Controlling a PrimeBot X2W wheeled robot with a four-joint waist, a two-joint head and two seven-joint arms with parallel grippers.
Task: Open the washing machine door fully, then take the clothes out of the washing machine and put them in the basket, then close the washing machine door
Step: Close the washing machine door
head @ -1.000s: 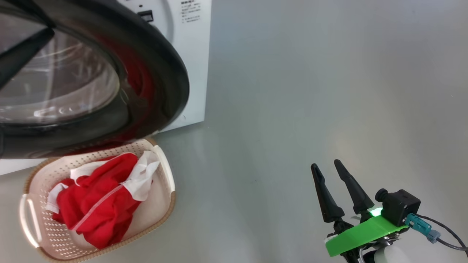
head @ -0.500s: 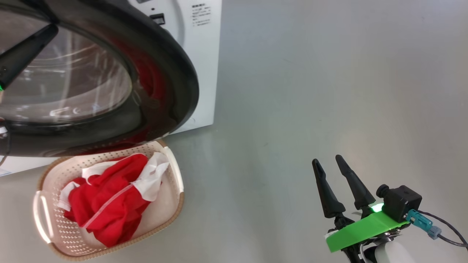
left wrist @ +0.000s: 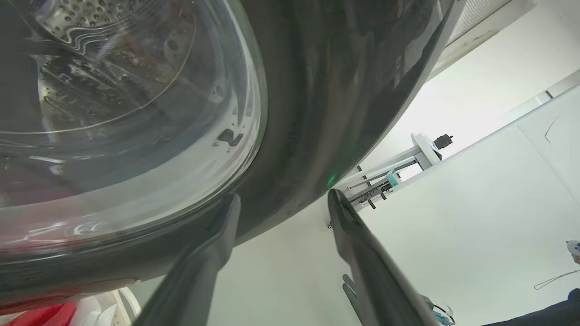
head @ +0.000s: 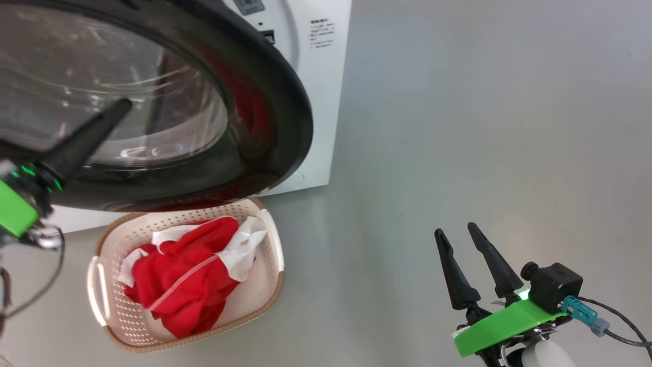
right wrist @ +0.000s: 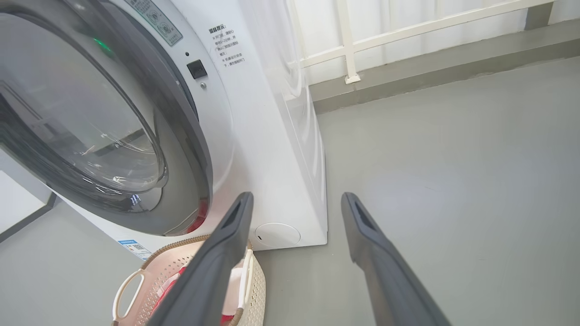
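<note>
Red clothes lie in the basket on the floor below the washing machine, whose door looks ajar and apparently has only to be shut, the left gripper at its black rim and the right gripper aside, both jaws spread wide, empty.

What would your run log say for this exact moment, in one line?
clothes: in basket | washing machine door: ajar | left tool: open, by door | right tool: open, over floor
</note>
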